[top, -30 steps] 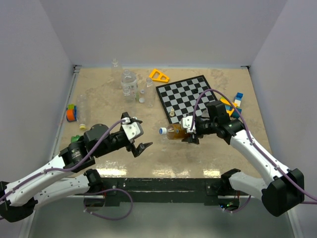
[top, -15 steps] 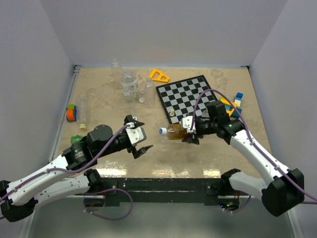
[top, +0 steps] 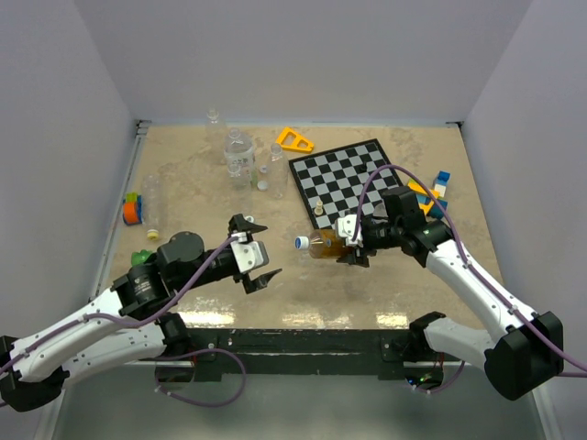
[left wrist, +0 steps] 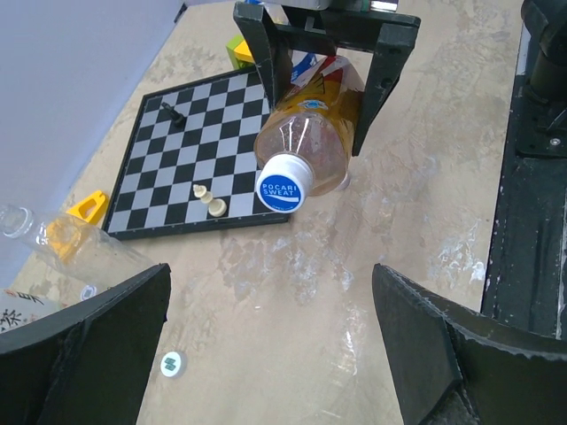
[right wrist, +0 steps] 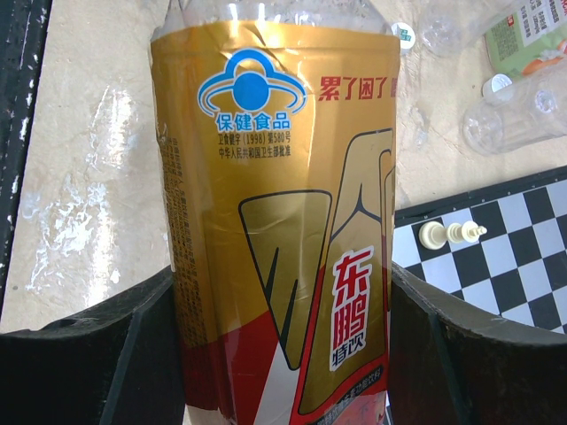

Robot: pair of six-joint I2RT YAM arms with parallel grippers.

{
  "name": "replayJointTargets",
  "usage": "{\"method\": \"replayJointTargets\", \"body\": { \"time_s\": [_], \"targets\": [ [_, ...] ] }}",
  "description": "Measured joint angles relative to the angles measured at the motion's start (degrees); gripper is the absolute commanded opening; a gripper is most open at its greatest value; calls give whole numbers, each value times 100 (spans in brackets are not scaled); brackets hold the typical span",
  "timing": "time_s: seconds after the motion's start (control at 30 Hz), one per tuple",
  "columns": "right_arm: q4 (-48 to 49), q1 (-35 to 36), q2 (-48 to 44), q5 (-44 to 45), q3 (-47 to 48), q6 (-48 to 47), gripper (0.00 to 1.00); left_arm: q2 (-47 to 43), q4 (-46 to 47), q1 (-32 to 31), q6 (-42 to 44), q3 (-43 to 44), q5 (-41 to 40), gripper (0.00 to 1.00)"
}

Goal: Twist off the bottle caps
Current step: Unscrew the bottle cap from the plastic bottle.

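Left wrist view showed the bottle (left wrist: pixel 310 133) clamped sideways by the right gripper (top: pixel 350 240), cap (left wrist: pixel 285 192) facing the wide-open left gripper (left wrist: pixel 275 354), well apart. A skewed approach might knock it askew; a loose clamp would let it spin.

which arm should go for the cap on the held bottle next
Left. The left gripper is open and empty, facing the cap head-on; the right gripper is occupied holding the bottle sideways.

Robotics lab test cell: white panels (top: pixel 293 55) enclose a stone-patterned table (top: pixel 193 179), robot arms (top: pixel 92 330) bolted at 6 o'clock, chessboard (top: pixel 353 179) at 1 o'clock.
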Motion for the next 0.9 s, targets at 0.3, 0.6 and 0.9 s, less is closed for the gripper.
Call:
{"method": "replayJointTargets", "body": {
  "time_s": [0.3,0.6,0.9],
  "targets": [
    [0,0,0,0,0,0,6,-35,87,0,348,-2,87,100],
    [0,0,0,0,-2,-2,6,219,122,0,599,-2,201,100],
    [0,0,0,0,-4,-2,6,470,280,0,975,-2,284,100]
  ]
}}
